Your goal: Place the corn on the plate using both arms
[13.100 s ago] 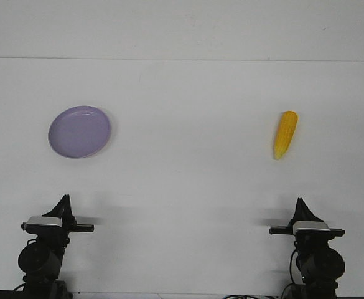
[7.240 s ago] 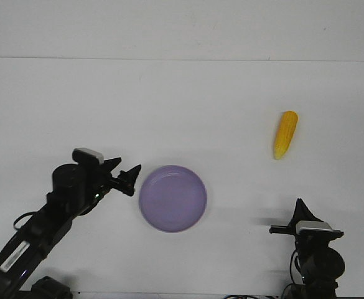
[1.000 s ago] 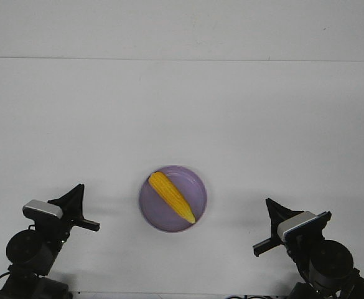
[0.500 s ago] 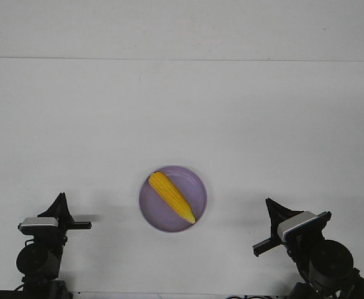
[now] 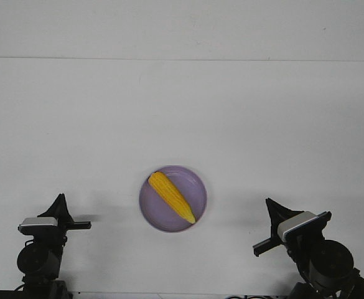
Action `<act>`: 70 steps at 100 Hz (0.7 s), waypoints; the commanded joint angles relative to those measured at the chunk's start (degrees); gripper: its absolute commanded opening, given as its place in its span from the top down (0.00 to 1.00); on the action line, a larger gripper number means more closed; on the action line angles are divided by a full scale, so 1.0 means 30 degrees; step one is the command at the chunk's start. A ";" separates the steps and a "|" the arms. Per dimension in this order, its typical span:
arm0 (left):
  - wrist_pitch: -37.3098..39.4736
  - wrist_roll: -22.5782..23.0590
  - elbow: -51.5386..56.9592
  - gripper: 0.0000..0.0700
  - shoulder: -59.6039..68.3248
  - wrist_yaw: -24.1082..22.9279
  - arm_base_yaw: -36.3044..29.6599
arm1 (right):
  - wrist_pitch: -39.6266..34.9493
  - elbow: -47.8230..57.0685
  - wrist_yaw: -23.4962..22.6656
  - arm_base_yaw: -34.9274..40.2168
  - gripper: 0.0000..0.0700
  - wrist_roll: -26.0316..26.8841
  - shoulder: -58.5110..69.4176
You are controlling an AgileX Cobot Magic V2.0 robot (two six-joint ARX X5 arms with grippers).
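The yellow corn [image 5: 171, 196] lay slanted inside the round purple plate [image 5: 194, 180], its thin end pointing to the near right.

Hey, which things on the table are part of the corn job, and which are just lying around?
Part of the job:
- corn, lying on the plate
- plate, lavender
- left gripper
- right gripper

Just lying about:
- nothing else shows on the white table
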 commanded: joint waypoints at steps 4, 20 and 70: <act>0.0284 -0.0182 -0.0393 0.98 -0.0015 -0.0073 0.0022 | 0.0204 0.0160 0.0007 0.0160 0.98 0.0204 0.0087; 0.0284 -0.0182 -0.0393 0.98 -0.0015 -0.0073 0.0022 | 0.0204 0.0160 0.0007 0.0160 0.98 0.0204 0.0087; 0.0284 -0.0182 -0.0393 0.98 -0.0015 -0.0073 0.0022 | 0.5909 -0.3395 -0.5253 -0.9245 0.98 -0.3446 -0.1486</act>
